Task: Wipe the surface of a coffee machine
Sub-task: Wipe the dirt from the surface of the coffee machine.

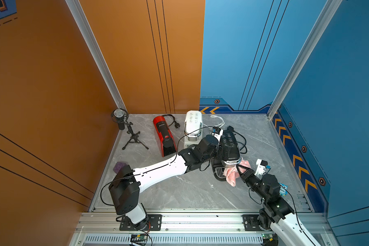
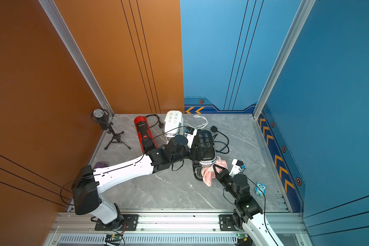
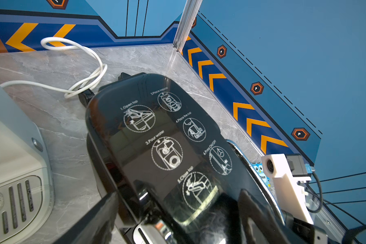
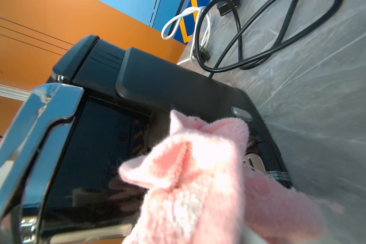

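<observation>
A glossy black coffee machine (image 1: 229,144) (image 2: 205,142) with white instruction drawings on its lid (image 3: 156,137) stands right of centre on the grey table. My left gripper (image 1: 223,154) (image 2: 197,152) (image 3: 179,193) spans the machine's top from the left, jaws spread wide with one finger (image 3: 101,209) down each side of the body. A fluffy pink cloth (image 1: 231,173) (image 2: 208,173) (image 4: 199,169) is bunched against the machine's front (image 4: 97,147), above its drip tray (image 1: 218,172). My right gripper (image 1: 240,169) (image 2: 216,168) is shut on the cloth; in the right wrist view the cloth hides its fingers.
A white coffee machine (image 1: 193,125) and a red one (image 1: 164,136) stand at the back. A microphone on a tripod (image 1: 120,119) fills the back left corner. Black cables (image 1: 241,140) and a white cable (image 1: 218,120) lie behind the black machine. A blue owl toy (image 2: 260,188) sits right.
</observation>
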Controlling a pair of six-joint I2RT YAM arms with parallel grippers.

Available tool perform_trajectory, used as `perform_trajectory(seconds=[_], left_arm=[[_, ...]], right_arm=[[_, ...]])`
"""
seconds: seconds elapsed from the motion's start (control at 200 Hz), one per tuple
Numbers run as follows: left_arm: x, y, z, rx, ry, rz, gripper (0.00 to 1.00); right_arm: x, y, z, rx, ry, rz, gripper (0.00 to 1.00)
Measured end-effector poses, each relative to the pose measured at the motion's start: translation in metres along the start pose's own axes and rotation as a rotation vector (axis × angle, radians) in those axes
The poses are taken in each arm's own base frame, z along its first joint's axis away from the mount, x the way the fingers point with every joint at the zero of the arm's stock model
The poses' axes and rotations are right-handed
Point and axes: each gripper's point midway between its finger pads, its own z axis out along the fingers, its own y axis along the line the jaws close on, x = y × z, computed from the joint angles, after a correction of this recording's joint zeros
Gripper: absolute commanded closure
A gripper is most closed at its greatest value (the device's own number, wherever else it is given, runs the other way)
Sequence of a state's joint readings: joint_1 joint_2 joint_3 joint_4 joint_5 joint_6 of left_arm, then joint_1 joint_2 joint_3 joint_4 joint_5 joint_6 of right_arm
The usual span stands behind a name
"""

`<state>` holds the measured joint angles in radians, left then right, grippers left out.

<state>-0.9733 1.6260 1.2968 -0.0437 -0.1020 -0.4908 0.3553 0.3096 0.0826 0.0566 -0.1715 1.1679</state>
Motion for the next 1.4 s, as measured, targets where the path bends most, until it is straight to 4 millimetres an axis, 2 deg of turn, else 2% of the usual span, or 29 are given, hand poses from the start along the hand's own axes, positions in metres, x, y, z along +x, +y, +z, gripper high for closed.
perform_trajectory(seconds=[0.12,0.325,0.605,0.796,1.026,1.176,1.401], left_arm=[[0.0,0.0,0.0,0.002,0.001,-0.001,0.11],[0.0,0.0,0.0,0.005,0.002,-0.001,0.11],[0.0,0.0,0.0,0.007,0.003,-0.002,0.11],[-0.001,0.0,0.0,0.009,0.004,-0.003,0.11],[0.0,0.0,0.0,0.014,0.008,-0.003,0.11],[0.0,0.0,0.0,0.017,0.009,-0.005,0.11],[0.0,0.0,0.0,0.02,0.011,-0.005,0.11]], right_arm=[[0.007,-0.021,0.001,0.059,0.012,0.037,1.0],[0.021,-0.031,0.01,0.112,0.063,0.044,1.0],[0.039,-0.012,0.022,0.062,0.087,0.002,1.0],[0.036,0.007,0.02,-0.004,0.039,-0.011,1.0],[0.036,0.005,0.023,0.011,0.024,-0.018,1.0],[0.05,0.006,0.031,0.024,0.065,-0.035,1.0],[0.065,0.03,0.035,-0.031,0.105,-0.058,1.0]])
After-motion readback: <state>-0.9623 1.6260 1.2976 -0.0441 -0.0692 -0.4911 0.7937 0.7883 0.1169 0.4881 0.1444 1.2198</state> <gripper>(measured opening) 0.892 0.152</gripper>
